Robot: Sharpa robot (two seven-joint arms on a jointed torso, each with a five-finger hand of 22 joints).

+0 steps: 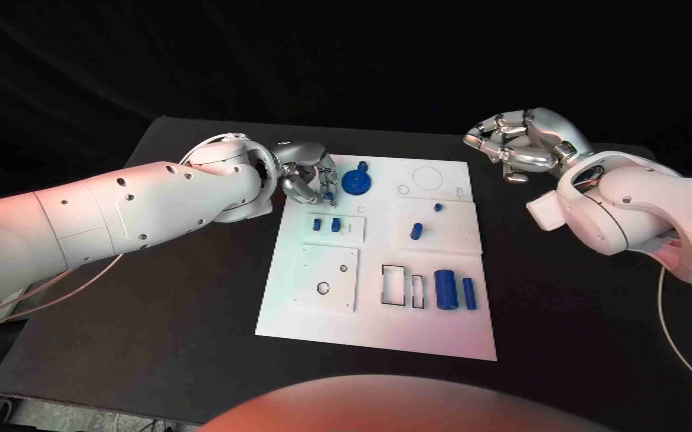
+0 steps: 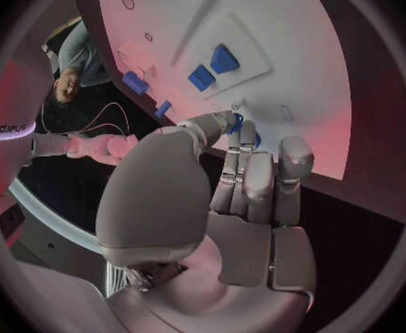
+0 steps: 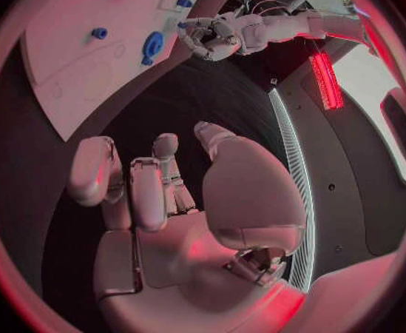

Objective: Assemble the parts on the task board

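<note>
The white task board (image 1: 378, 324) lies in the middle of the black table. My left hand (image 1: 307, 177) hovers over the board's far left corner, and its thumb and a finger pinch a small blue part (image 2: 236, 120). Just right of it lies a blue round part (image 1: 358, 182). Two small blue blocks (image 1: 326, 223) stand in a raised oblong plate, two blue pegs (image 1: 415, 231) stand mid-board, and two longer blue pieces (image 1: 456, 291) lie near the front right. My right hand (image 1: 522, 147) hangs off the board's far right corner, fingers loosely bent, holding nothing.
A raised white square plate with small holes (image 1: 329, 277) and black rectangle outlines (image 1: 397, 285) sit on the board's near half. Bare black table (image 1: 188, 322) surrounds the board on all sides.
</note>
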